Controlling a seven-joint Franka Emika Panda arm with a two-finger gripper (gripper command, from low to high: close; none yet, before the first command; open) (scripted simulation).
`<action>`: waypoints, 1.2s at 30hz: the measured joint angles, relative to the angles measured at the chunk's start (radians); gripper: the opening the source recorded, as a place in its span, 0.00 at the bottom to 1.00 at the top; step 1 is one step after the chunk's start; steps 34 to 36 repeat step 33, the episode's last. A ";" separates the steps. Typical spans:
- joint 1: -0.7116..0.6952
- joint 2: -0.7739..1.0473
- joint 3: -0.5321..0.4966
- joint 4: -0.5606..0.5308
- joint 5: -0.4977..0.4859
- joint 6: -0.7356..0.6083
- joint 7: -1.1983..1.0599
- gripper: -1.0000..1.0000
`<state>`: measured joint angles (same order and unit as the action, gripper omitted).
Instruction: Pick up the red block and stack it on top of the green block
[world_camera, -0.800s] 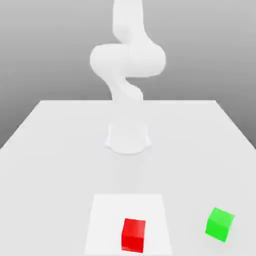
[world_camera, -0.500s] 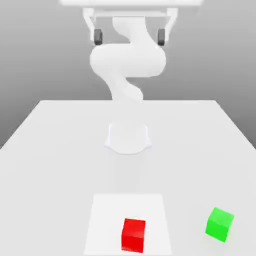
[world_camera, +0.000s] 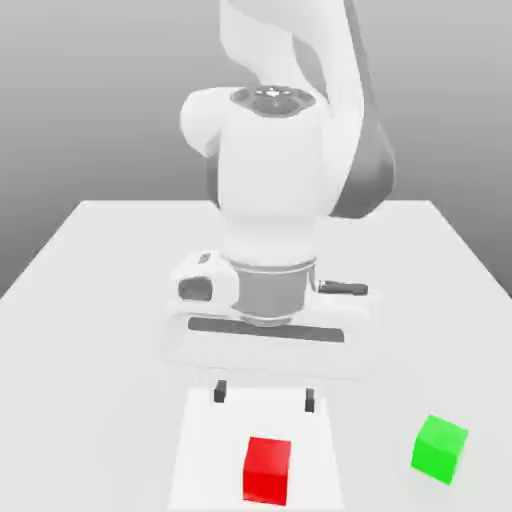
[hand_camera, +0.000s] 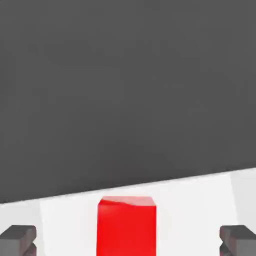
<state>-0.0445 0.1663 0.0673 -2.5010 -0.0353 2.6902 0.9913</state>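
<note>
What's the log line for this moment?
gripper: open, empty, above pad | red: on pad, unheld | green: exterior view's right of pad | stack: not made

Bright, flat light; white surfaces washed out, shadows faint.

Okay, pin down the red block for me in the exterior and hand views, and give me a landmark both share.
Exterior view: the red block is near the bottom edge, just right of the middle, on the white square.
Hand view: it lies between the two open fingers of the gripper.
Shared landmark: the white square under the block.
</note>
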 joint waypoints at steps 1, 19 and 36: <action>0.001 0.036 -0.001 0.000 -0.001 0.024 0.004 0.50; 0.030 0.025 0.025 -0.001 0.000 0.002 -0.010 0.00; 0.255 0.126 0.192 0.047 -0.152 0.042 -0.015 1.00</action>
